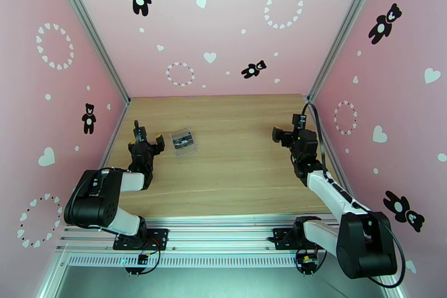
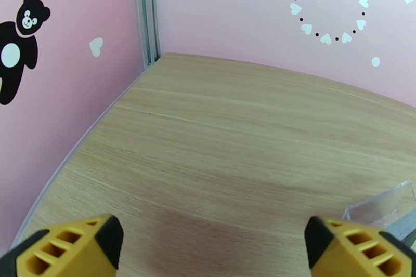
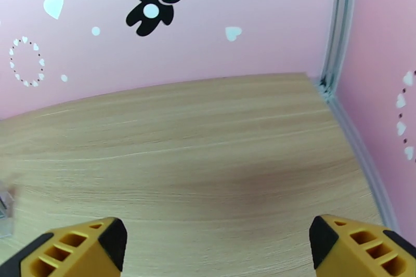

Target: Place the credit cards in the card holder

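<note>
Lying flat on the pale wooden counter [image 1: 240,176], left of centre: a small clear plastic case [image 1: 184,143], sitting within easy reach of the left arm, probably so that side can make the first pick. Showing through its walls as thin dark shapes, very likely the dark rectangular credit cards [image 1: 182,139], though too small to count or to tell whether stacked or side by side. Hanging just beside the case's left edge with the left pincer [image 2: 208,254], yellow-tipped fingers [image 2: 73,247] spread wide apart and gripping nothing, a corner of the case peeping in at the lower right of the wrist view. Seemingly standing open like this to leave room for closing around the case or a card. Holding the right pincer [image 3: 216,254] well apart from the case, over the right half of the counter, likewise gaping and empty, judged to be waiting clear so as not to crowd the other arm. Running the cards' long axis roughly across the counter, left to right and slightly skewed, so pointing toward the side walls and at neither arm, as far as can be told.
</note>
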Controlling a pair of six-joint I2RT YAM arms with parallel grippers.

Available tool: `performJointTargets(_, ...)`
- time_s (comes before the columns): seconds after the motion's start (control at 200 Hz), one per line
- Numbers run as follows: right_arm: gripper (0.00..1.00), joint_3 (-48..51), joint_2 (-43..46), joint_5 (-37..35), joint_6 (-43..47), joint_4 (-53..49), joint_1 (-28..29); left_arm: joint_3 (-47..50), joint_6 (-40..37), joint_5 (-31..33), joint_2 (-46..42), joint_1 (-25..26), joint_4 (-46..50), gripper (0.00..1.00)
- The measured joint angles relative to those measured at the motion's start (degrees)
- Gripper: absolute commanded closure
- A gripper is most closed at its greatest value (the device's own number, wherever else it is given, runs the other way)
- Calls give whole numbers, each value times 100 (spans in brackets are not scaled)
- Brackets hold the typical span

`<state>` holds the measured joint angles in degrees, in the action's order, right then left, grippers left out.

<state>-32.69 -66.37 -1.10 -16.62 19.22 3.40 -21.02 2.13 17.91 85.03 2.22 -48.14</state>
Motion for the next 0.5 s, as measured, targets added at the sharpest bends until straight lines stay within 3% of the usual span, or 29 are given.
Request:
performJointTargets(0.145, 5, -116, -118, 717, -553, -321, 221, -968, 732, 330, -1305, 125, 2594, 1)
performJointTargets(0.25, 7, -553, -470, 1036, -616, -780, 761, -1799, 1338, 308, -1956, 9, 3751, 1)
performJointTargets(0.37, 11, -1349, -1113, 1300, -645, -1261, 1526, -1958, 2048, -313, -2369, -61, 4771, 2)
performJointTargets(0.5, 20, -2371, -2162, 1532, -852, -1759, 2181, -1731, 2811, -1353, -2216, -63, 5423, 3)
